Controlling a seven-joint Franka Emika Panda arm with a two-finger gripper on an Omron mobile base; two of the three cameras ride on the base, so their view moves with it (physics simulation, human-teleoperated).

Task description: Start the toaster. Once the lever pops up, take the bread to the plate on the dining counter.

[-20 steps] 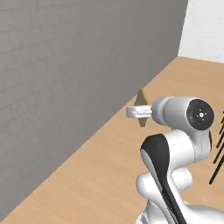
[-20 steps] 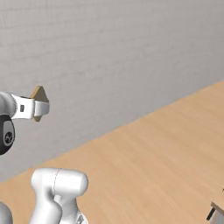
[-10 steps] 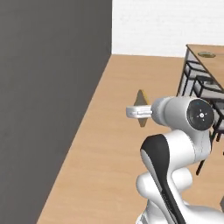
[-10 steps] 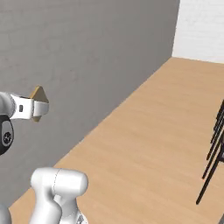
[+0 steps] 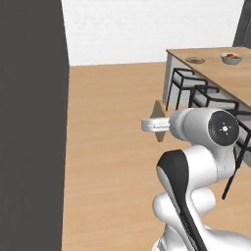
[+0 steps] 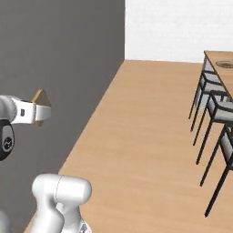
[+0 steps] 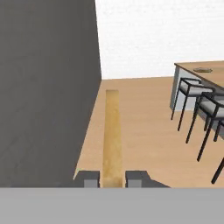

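Your hand is pinched shut on the bread, which is held edge-on with its long axis running straight out ahead of the fingers. The plate sits on the counter, far ahead and off to the hand's right, past the chairs; swing right.

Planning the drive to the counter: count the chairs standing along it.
3, in a row along the dining counter: farthest chair, middle chair, nearest chair at the frame's edge. More may lie out of frame.
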